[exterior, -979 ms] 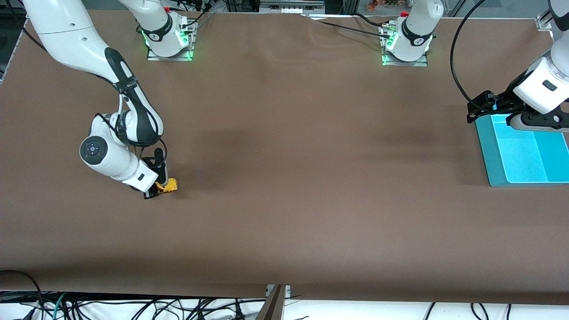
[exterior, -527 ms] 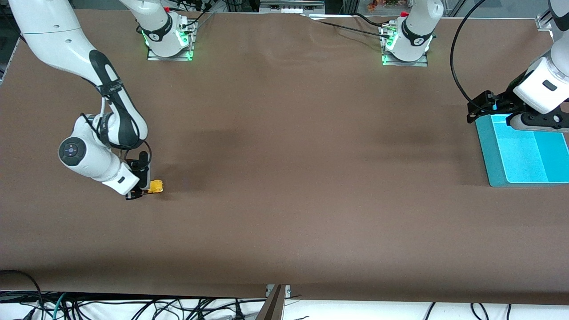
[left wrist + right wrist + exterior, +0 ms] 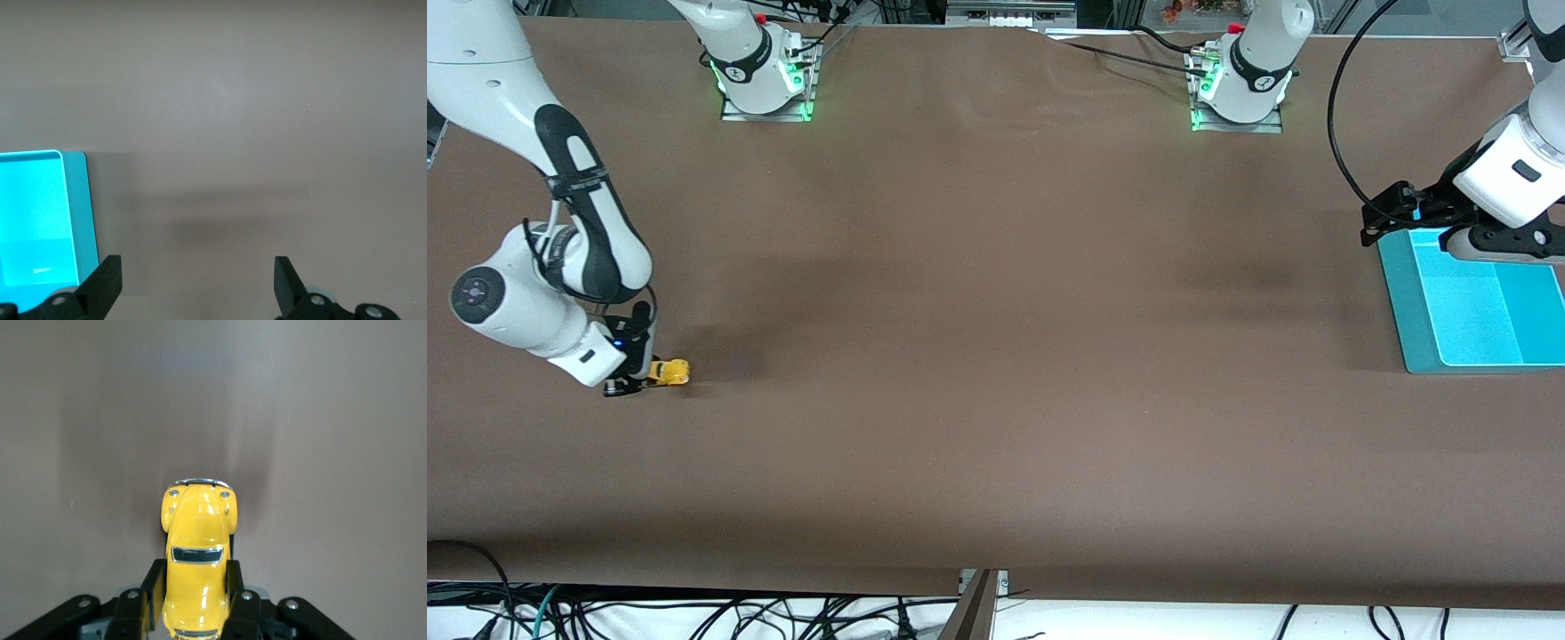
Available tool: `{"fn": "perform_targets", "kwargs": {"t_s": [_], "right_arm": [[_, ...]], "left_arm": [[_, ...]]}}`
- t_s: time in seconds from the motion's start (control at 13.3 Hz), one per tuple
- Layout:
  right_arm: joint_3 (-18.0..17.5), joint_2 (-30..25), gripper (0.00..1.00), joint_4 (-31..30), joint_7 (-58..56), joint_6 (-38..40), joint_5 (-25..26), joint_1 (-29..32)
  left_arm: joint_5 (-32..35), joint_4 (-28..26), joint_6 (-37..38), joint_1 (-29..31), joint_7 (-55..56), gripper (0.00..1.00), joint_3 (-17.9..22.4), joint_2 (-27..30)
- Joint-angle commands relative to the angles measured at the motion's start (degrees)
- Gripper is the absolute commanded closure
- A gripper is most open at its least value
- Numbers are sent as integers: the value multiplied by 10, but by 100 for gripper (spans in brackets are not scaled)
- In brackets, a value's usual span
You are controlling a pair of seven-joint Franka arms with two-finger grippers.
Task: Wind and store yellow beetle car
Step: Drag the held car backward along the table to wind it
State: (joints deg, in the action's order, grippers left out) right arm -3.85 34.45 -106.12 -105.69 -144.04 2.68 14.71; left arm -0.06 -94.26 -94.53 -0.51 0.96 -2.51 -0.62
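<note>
- Presently, item one: the yellow beetle car [image 3: 669, 372], a small rounded toy, sits low on the tabletop [image 3: 996, 356] near the edge at the right arm's end, roughly midway between the base edge and the camera edge; its nose points toward the table's middle.
- Item two: the right gripper [image 3: 640, 378], fingers [image 3: 153, 587] clamped on the car's flanks toward its tail, as the right wrist view shows; the wheels appear to be at or just above the cloth, though contact cannot be confirmed.
- Item three: the left gripper [image 3: 197, 280], jaws spread wide and holding nothing, waits over the base-side corner of the teal tray [image 3: 1414, 329].
- Item four: the teal tray, shallow, nothing visible inside it, lies at the edge of the tabletop at the left arm's end, well apart from the car.
- Status, as a judgement: the car is gripped low, consistent with the winding step, a pull-back drag along the surface; whether the spring is fully wound cannot be told.
- Outstanding: finish winding, get the car across the table's whole length, and set it in the tray. Storage has not begun.
</note>
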Motion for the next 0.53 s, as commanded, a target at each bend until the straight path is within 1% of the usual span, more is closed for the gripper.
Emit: {"fn": "perform_targets", "kwargs": {"t_s": [0.0,0.23,0.3,0.38,0.45], "right_arm": [[-3,39,90,-2,-36,-4,2,24],[-3,39,90,-1,-45,-4,1,26],[-4,39,87,-1,-45,-4,1,25],[-5,38,67,0,-44,-4,1,25],[-7,38,18,8,-42,-3,0,23]], "left_arm": [[-13,0,6,2,2,0,0,4],[-13,0,6,2,2,0,0,4],[-13,0,6,2,2,0,0,4],[-13,0,6,2,2,0,0,4],[-13,0,6,2,2,0,0,4]]}}
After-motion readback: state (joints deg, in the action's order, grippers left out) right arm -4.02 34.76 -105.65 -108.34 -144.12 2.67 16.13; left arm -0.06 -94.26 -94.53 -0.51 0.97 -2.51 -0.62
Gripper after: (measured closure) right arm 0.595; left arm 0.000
